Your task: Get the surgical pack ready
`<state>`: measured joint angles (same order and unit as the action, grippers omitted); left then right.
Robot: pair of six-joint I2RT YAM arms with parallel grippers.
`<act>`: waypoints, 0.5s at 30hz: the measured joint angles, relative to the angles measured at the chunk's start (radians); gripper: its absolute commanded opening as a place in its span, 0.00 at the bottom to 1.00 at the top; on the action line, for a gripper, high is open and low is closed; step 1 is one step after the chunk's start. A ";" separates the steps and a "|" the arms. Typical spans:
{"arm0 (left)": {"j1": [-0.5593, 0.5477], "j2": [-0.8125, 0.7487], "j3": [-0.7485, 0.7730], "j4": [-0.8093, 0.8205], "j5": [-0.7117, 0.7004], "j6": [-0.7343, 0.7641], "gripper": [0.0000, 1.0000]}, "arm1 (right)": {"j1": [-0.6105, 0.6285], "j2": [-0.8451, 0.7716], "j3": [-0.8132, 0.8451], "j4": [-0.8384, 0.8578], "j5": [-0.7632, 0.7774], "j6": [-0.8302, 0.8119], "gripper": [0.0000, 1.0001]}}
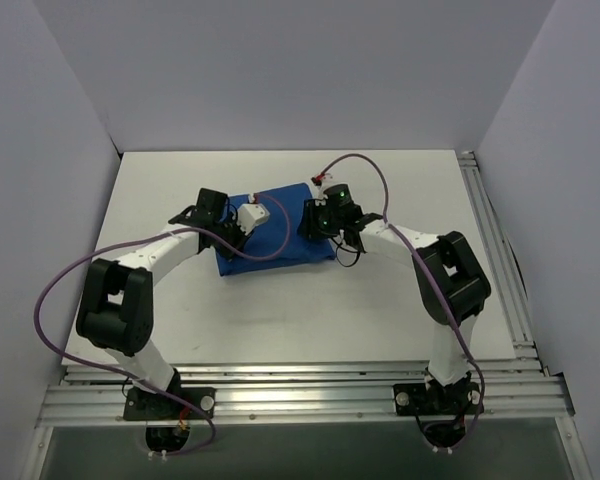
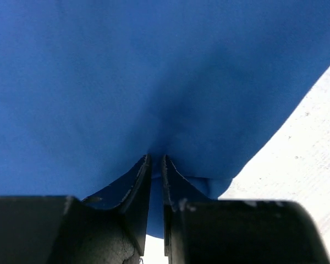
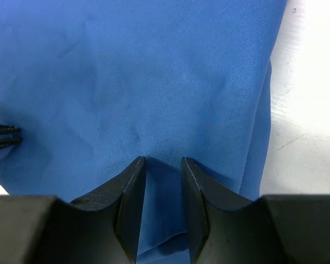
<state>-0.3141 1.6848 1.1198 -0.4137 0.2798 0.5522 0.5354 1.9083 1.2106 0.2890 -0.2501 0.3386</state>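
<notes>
top view: surgical pack (image 1: 278,232) lies mid-table (image 1: 280,320) as a folded blue parcel, long axis roughly left to right, right end angled slightly toward the far wall. my left claw (image 1: 245,232) is over its left part and my right claw (image 1: 318,222) at its right end. purple cables (image 1: 55,290) loop off both arms.

left wrist: left claw (image 2: 157,158) is closed to a sliver, with nothing nipped between the tips. bare table (image 2: 308,154) at right.

right wrist: right claw (image 3: 161,160) is parted a modest gap with its tips on the pack (image 3: 143,77). cloth shows in the gap and looks flat, so probably not gripped. thin dark prongs (image 3: 3,137) at the left edge, unidentified. table (image 3: 313,99) at right.
</notes>
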 measured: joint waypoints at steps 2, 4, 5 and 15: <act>0.007 -0.003 -0.002 0.010 0.004 0.003 0.21 | 0.000 -0.001 -0.002 0.003 -0.006 0.000 0.31; 0.018 -0.010 -0.006 0.013 0.017 0.005 0.23 | -0.002 -0.004 0.003 -0.006 -0.009 -0.003 0.35; 0.023 -0.018 -0.007 0.010 0.022 0.004 0.25 | -0.002 -0.006 0.012 -0.020 -0.010 -0.007 0.37; 0.195 -0.181 0.074 -0.063 0.070 -0.113 0.57 | -0.083 -0.042 0.162 -0.127 0.025 -0.058 0.67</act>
<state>-0.1196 1.5040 1.1942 -0.4767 0.3500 0.4397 0.4522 1.8664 1.3724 0.1619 -0.2253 0.2810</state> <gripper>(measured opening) 0.530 0.659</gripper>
